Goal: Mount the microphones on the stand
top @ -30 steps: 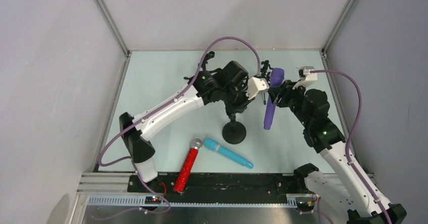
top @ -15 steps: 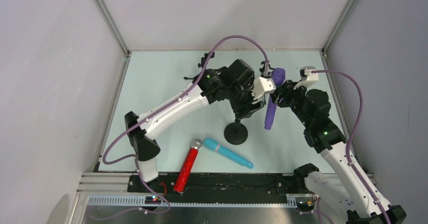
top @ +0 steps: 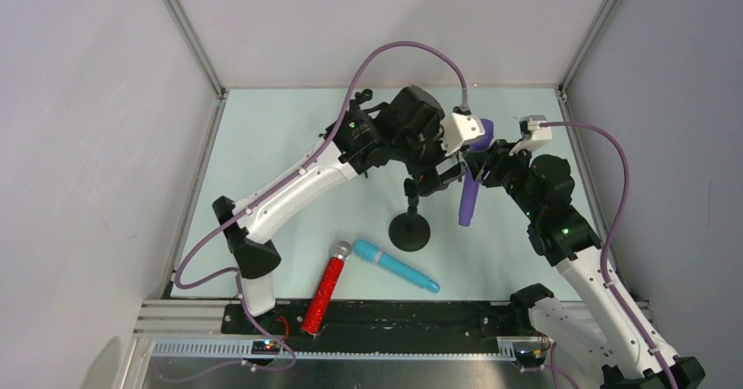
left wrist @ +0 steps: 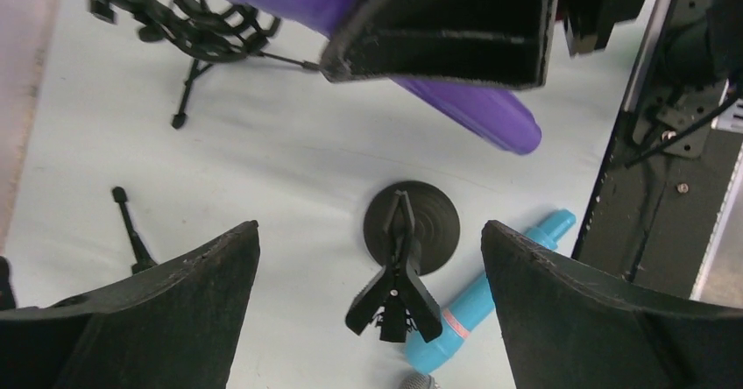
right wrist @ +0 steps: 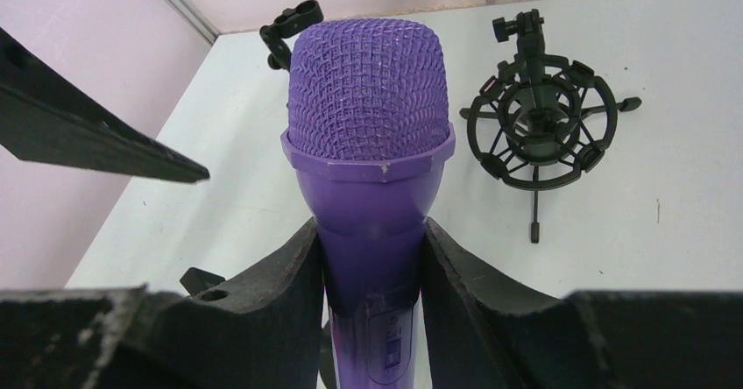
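The black stand (top: 408, 229) rests on its round base, and its spring clip (left wrist: 394, 297) at the top is free. My left gripper (top: 435, 179) hovers above that clip, open, with the clip seen between its fingers (left wrist: 368, 225) from above. The purple microphone (top: 469, 198) hangs head-up just right of the stand, with my right gripper (top: 482, 157) shut on its neck (right wrist: 371, 231). The glittery red microphone (top: 324, 291) and the teal-blue microphone (top: 396, 266) lie on the table in front of the stand.
A black shock mount (right wrist: 539, 130) and a small clip (right wrist: 289, 25) lie on the table behind the stand. A thin black leg of a small tripod shows further left. A black rail (top: 394, 317) runs along the near edge, and walls close in both sides.
My left gripper has opened, let go of the stand's top and lifted back from it. The stand stays upright. The right gripper has kept the purple microphone still.
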